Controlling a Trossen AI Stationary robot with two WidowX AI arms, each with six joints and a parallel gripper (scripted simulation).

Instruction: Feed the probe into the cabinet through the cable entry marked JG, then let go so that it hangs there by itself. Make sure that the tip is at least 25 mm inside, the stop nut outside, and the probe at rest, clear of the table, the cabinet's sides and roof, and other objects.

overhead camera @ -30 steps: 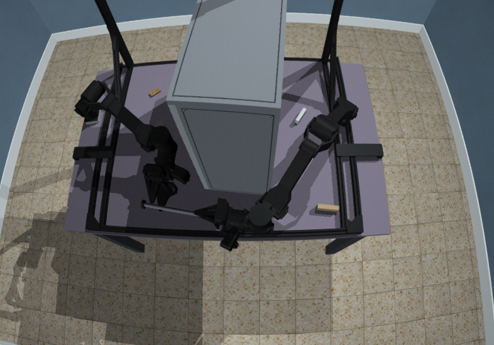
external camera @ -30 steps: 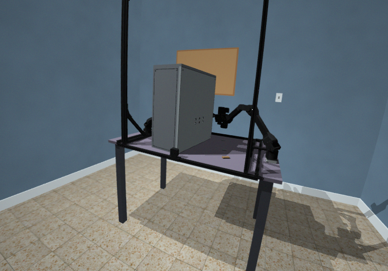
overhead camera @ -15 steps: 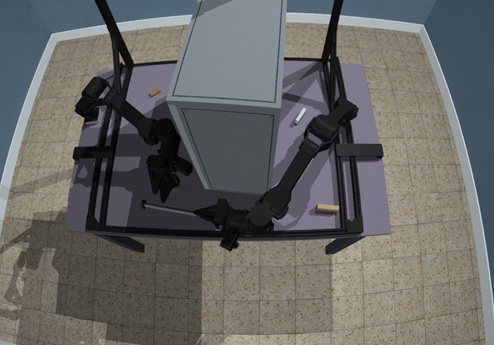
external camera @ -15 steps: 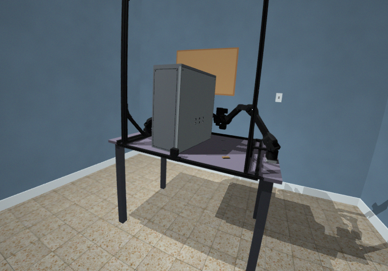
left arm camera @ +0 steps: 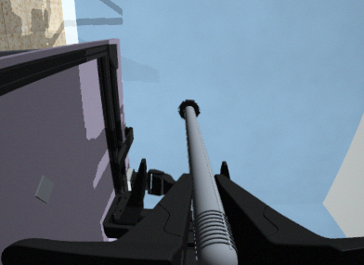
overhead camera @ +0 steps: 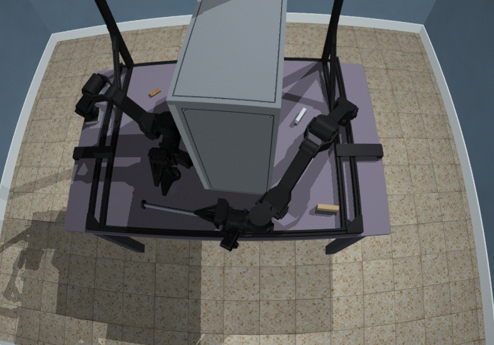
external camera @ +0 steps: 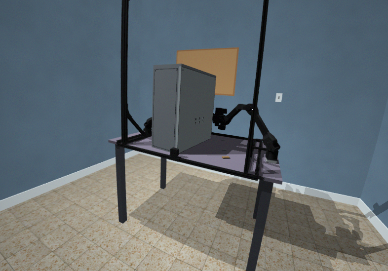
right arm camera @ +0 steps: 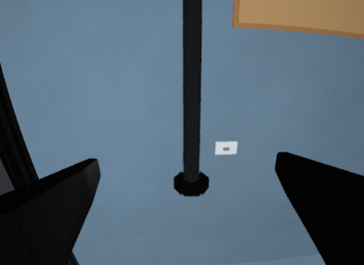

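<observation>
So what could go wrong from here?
The left gripper alone holds the probe, near one end, so it might tilt or slip. The open right gripper is close to the other end and could knock it. The cable entries look small and closely spaced, their markings unreadable here, so picking the wrong one is possible.

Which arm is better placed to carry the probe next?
The right, I'd judge: it stands on the side of the cabinet that has the cable entries. The left end effector is shut on the probe. The right end effector stands wide open and touches nothing; it would need to grip first.
</observation>
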